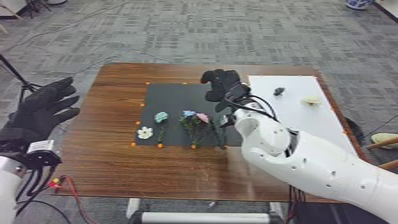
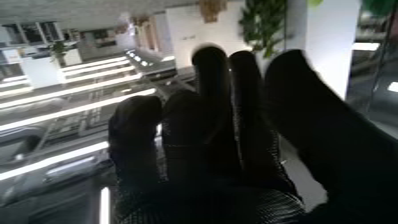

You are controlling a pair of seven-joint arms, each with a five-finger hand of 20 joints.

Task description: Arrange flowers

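Right hand (image 1: 222, 86) at the black mat's (image 1: 173, 95) one o'clock, fingers partly curled, empty; left hand (image 1: 37, 114) spread, empty. Flowers (image 1: 188, 114) lie toward six; if I swing low, I might drag them.

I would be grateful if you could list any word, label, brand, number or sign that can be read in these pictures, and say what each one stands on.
There are none that can be read.
Black sheet, white sheet: no legible text.
White piece at the wrist of the left hand: any marking there is too small to read.
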